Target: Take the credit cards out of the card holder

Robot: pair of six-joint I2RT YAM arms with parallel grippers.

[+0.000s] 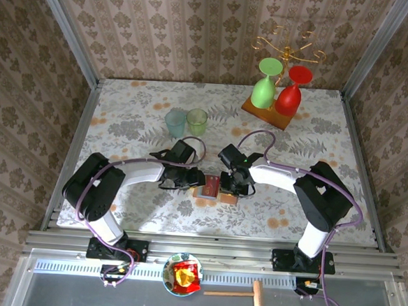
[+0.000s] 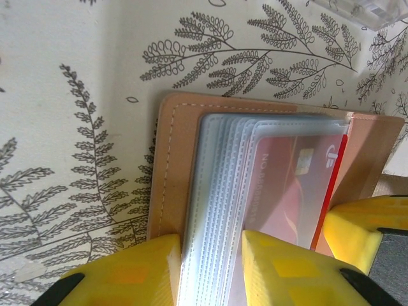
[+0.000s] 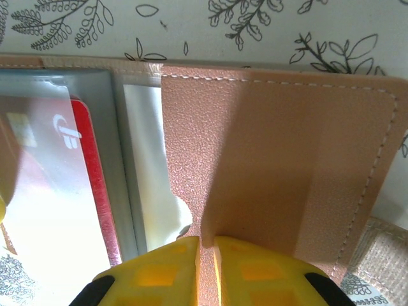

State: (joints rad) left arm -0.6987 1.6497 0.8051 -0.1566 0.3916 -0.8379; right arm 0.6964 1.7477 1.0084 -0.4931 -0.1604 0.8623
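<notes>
a floral-printed table (image 1: 123,112) carries a pale blue tumbler (image 1: 174,122) just beside a green tumbler (image 1: 197,121), toward its far edge. at the far right corner, a wooden board (image 1: 266,115) holds 2 upturned goblets side by side, a green goblet (image 1: 264,87) and a red goblet (image 1: 291,95). beyond the table's near edge lie a bowl (image 1: 165,276) holding a snack packet (image 1: 186,276) and a wooden mallet (image 1: 240,293).

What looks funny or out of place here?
Nothing is spilled or broken. The oddest bit: a snack packet in a bowl and a wooden mallet sit off the table, below its near edge.
</notes>
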